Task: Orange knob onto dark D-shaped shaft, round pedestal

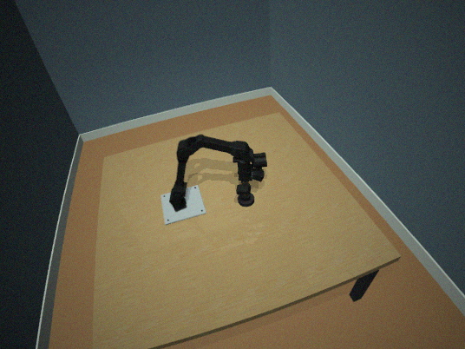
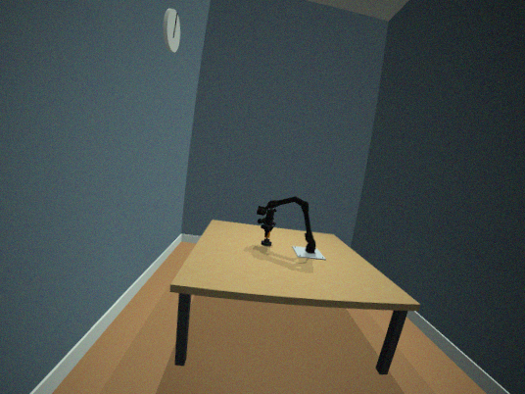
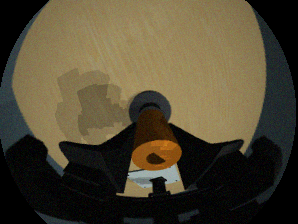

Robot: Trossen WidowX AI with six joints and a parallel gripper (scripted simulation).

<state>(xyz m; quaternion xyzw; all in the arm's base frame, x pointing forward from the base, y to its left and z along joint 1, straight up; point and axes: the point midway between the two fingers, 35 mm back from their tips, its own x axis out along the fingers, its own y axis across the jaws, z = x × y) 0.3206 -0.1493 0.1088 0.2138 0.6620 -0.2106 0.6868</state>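
Note:
The orange knob is held upright between the fingers of my gripper, which is shut on it. The round dark pedestal stands on the table directly below the knob. In the wrist view the knob's lower end overlaps the pedestal's middle. The shaft is mostly hidden behind the knob, and its flat side does not show. Whether the knob touches the shaft, I cannot tell. The knob's top face shows a dark recess.
The arm's base stands on a white plate with dark corner holes, to one side of the pedestal on the wooden table. The arm arches from there over to the pedestal. Shadows of the arm lie on the table.

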